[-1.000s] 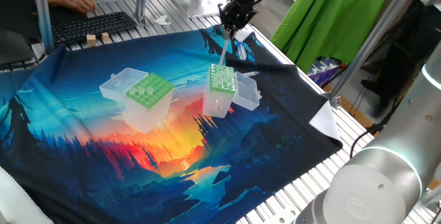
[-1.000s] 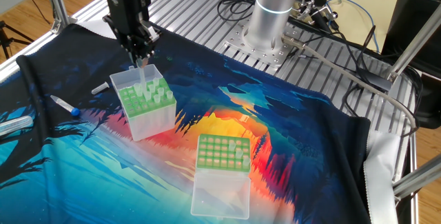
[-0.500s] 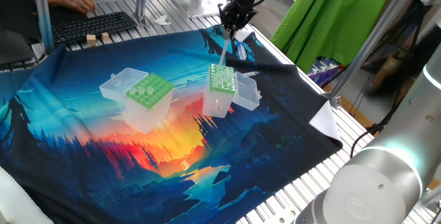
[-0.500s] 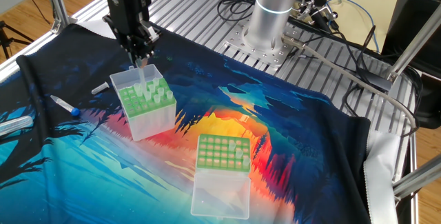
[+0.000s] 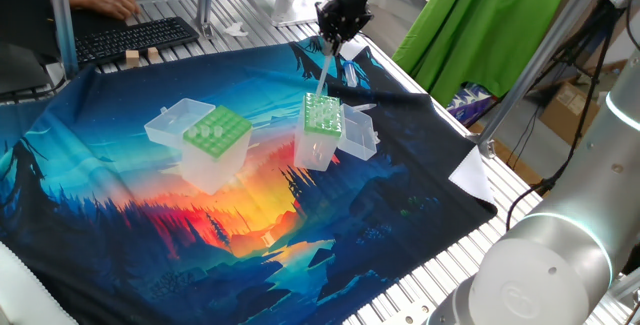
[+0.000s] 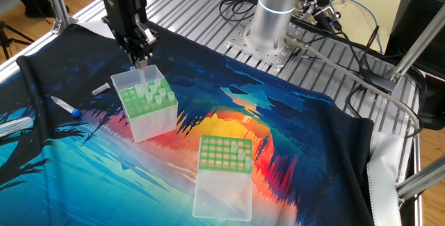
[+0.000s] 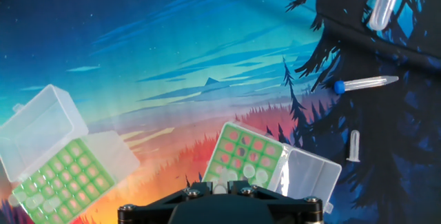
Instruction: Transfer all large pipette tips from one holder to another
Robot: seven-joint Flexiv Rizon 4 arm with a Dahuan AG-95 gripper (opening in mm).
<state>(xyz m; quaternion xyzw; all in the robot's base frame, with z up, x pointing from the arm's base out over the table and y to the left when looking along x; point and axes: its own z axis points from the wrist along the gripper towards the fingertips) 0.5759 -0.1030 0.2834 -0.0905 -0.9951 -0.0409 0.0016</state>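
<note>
Above the rear corner of the tip box near the arm's gripper (image 6: 141,62), a single large pipette tip (image 6: 143,78) hangs point down, its wide collar pinched between the fingers; in one fixed view the same tip shows as a pale sliver slanting from the gripper (image 5: 332,45) towards the green plate of that box (image 5: 322,113). The jaws stand narrow, closed on the collar and on nothing else; the hand view shows only the black gripper body along the bottom edge, so the contact itself is hidden there. The tip's lower end sits just over or just inside the plate; which, I cannot tell. This box (image 6: 144,102) already carries several tips standing upright in its holes; the other box (image 6: 224,154), well apart on the printed cloth (image 6: 292,135), holds a few tips at its right edge, with its clear lid (image 6: 222,197) folded flat in front. I judge the tip very light, thin-walled and smooth; a hard squeeze would likely deform it, and a loose one would let it swivel or slip. The collar looks the stiffest place to hold, and it leaves the tapered end free to enter a hole. A blue-capped tube (image 6: 64,106) lies on the cloth beside the near box.
</note>
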